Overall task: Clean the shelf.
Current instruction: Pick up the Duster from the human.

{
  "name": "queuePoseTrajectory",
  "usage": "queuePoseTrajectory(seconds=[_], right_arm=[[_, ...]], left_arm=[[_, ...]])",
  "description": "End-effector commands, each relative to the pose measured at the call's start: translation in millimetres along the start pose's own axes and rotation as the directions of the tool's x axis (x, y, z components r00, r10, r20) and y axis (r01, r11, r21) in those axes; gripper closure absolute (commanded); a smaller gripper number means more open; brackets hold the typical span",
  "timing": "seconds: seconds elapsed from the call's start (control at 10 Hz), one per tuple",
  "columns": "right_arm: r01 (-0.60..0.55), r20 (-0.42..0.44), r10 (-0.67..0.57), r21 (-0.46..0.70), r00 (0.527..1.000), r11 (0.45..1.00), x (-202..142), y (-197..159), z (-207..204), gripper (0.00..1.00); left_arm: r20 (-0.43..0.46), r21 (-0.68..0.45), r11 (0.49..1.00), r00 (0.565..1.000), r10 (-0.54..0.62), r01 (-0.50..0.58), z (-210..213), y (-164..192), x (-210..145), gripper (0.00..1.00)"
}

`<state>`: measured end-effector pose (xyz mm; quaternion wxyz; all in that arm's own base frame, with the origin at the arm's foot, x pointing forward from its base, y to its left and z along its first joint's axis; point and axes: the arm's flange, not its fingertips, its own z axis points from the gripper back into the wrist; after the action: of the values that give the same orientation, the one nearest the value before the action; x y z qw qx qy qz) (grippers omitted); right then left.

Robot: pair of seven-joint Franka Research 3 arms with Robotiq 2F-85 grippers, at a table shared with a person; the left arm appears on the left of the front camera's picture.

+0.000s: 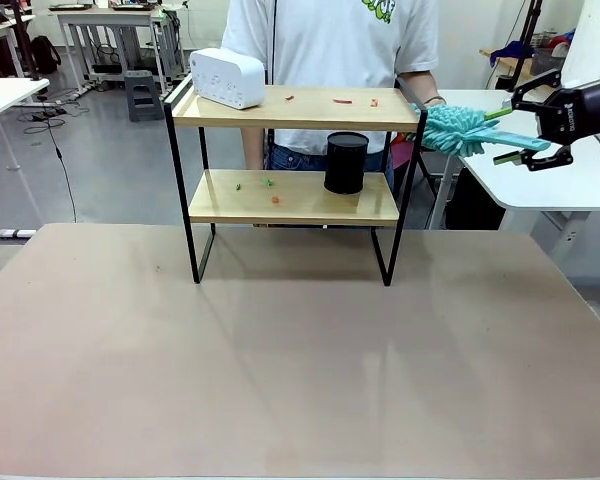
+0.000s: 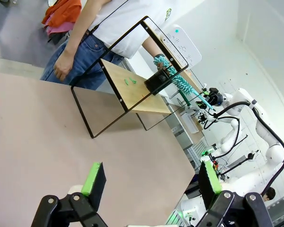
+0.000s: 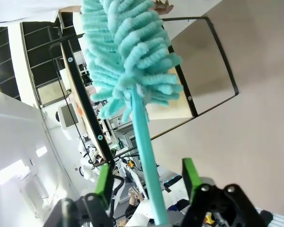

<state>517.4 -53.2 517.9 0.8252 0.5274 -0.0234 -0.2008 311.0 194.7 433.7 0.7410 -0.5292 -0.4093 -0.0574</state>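
Cleaning of the shelf (image 1: 280, 112), which stands at the far middle of the counter (image 1: 300, 360), looks barely begun. Red scraps (image 1: 342, 99) lie on its upper board beside a white device (image 1: 228, 77), and green and orange bits (image 1: 270, 183) lie on the lower board left of a black cylinder (image 1: 346, 162). The teal duster (image 1: 458, 128) hangs just right of the shelf's upper right corner. Its long axis runs nearly level, with the fluffy head toward the shelf and the handle pointing away. The person's hand (image 3: 162, 6) is at the head end. The right end effector (image 1: 528, 130) straddles the handle with its pads apart, a gap on either side. The left end effector (image 2: 151, 172) hangs spread and empty on the near side of the shelf. Both boards remain to be swept.
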Motion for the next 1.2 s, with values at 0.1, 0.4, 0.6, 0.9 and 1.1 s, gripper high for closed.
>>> queuePoseTrajectory(seconds=[0.1,0.4,0.6,0.9,1.1], right_arm=[[-0.022,0.002,0.022,0.032,1.0,0.999,2.1,-4.6,0.0,1.0],[-0.026,0.007,0.026,0.026,1.0,0.999,2.8,-5.5,0.4,1.0],[-0.025,0.007,0.025,0.023,1.0,0.999,3.1,-7.2,1.5,1.0],[-0.058,0.005,0.058,-0.008,0.998,0.998,-0.9,-12.4,8.9,1.0],[-0.18,-0.001,0.18,-0.052,0.984,0.982,-30.5,-0.8,41.8,1.0]], left_arm=[[0.022,-0.015,1.0,0.999,-0.023,0.024,-0.6,-0.9,1.5,0.0],[0.022,-0.015,1.0,0.999,-0.023,0.024,-0.6,-0.9,1.5,0.0],[0.022,-0.015,1.0,0.999,-0.023,0.024,-0.6,-0.9,1.5,0.0],[0.022,-0.015,1.0,0.999,-0.023,0.024,-0.6,-0.9,1.5,0.0],[0.022,-0.015,1.0,0.999,-0.023,0.024,-0.6,-0.9,1.5,0.0]])
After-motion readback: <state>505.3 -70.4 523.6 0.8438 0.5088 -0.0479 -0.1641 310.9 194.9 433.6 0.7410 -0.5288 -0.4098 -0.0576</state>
